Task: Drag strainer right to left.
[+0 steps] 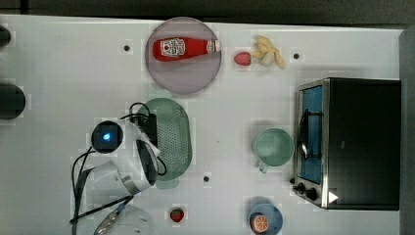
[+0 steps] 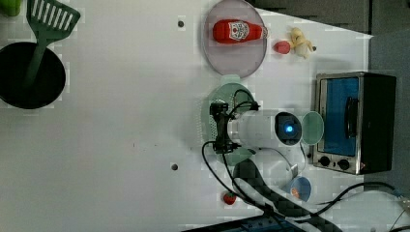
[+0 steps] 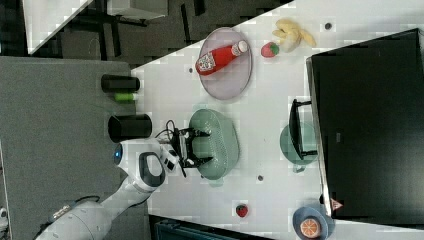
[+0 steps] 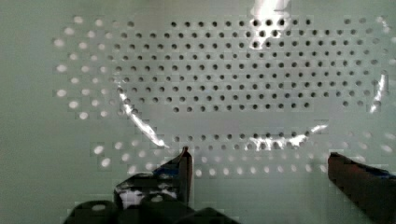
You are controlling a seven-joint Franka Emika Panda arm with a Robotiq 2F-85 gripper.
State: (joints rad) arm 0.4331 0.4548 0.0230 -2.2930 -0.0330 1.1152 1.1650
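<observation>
White table (image 1: 63, 73); perforated oval strainer (image 1: 173, 132).

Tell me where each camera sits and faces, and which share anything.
Top view: overhead, looking down on the table; arm over the strainer.
Left view: high, looking down; arm crosses the strainer.
Right view: high, oblique; open gripper at the strainer.
Wrist view: on the wrist, close to the strainer; both fingertips show.
All three off-arm views share the ketchup bottle and oven.

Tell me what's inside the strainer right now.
Nothing lies in the strainer: its perforated floor is bare. The open end effector hangs over it. The arm hides one edge in the top view.
</observation>
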